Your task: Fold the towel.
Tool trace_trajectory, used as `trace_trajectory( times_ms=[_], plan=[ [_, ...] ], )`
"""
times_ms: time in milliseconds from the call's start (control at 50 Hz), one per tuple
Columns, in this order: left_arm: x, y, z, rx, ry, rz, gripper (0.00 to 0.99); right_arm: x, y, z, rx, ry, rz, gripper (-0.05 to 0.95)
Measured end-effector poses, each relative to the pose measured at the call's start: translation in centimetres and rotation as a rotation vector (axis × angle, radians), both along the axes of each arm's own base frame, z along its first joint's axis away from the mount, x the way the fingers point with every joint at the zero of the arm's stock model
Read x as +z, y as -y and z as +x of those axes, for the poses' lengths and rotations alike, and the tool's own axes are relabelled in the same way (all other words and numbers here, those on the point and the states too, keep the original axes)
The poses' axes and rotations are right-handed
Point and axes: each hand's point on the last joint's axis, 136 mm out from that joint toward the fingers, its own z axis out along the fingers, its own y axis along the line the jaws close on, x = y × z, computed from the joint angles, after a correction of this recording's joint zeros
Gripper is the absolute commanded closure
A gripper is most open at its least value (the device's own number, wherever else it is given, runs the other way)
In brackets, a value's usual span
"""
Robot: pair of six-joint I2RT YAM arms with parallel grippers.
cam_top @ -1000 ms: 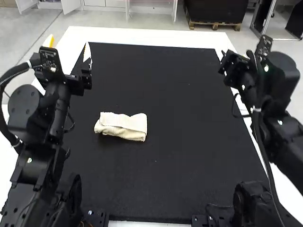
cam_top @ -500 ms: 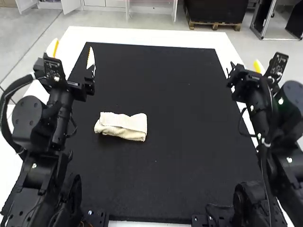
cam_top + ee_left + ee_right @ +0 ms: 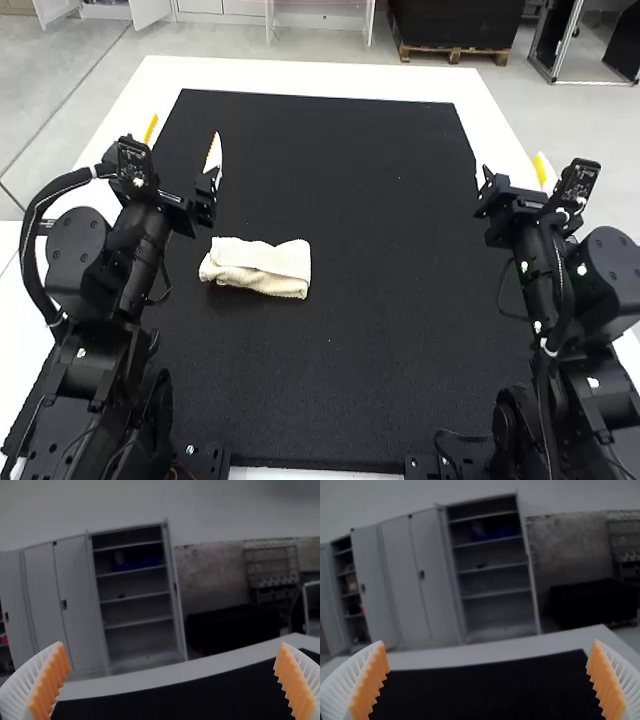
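The cream towel (image 3: 257, 268), folded into a narrow bundle, lies left of centre in the high view on the black mat (image 3: 400, 340), its long axis nearly crosswise. It sits below and right of the nearer left gripper (image 3: 184, 136), fingers spread; the right gripper (image 3: 512, 169), also spread, is well apart, upper right.

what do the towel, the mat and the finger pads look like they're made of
Towel: soft woven cloth, probably cotton, matte cream with a slightly nubby surface and soft folds.
Mat: dull black, no shine, lying flat; perhaps felt or foam rubber.
Pads: matte orange, likely rubber or soft plastic, with moulded-looking ridges.
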Motion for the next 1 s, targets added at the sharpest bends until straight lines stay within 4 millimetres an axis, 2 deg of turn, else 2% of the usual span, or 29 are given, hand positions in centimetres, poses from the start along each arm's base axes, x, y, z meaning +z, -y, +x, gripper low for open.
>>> trace_trajectory(
  times_ms=[200, 320, 480, 540, 660, 760, 880, 1000],
  plan=[
    [-2.3, 0.7, 0.6, -0.04, -0.1, 0.009, 0.034, -1.2, -0.5, 0.3, 0.019, -0.037, -0.03, -0.01],
    [-2.5, 1.2, 0.5, -0.075, -0.11, -0.005, 0.034, -1.9, -1.4, 0.4, 0.068, -0.049, -0.063, -0.01],
    [-2.4, 1.9, 0.3, -0.132, -0.12, -0.042, 0.033, -1.9, -2.6, 0.1, 0.131, -0.04, -0.092, -0.01],
    [-3.0, 1.8, 0.5, -0.13, -0.147, -0.049, 0.033, -2.1, -2.8, 0.2, 0.139, -0.039, -0.095, -0.01],
    [-5.7, 1.6, 1.3, -0.106, -0.194, -0.018, 0.033, -4.0, -2.6, 0.8, 0.12, -0.077, -0.109, -0.01],
    [-8.4, 1.6, 1.9, -0.097, -0.245, -0.001, 0.033, -6.3, -2.0, 1.4, 0.086, -0.135, -0.1, -0.01],
    [-8.5, 1.5, 1.9, -0.092, -0.241, 0.009, 0.033, -8.4, -1.4, 1.9, 0.053, -0.192, -0.09, -0.01],
    [-9.4, 1.5, 2.0, -0.086, -0.275, 0.019, 0.033, -8.6, -1.1, 1.9, 0.034, -0.199, -0.082, -0.01]
  ],
)
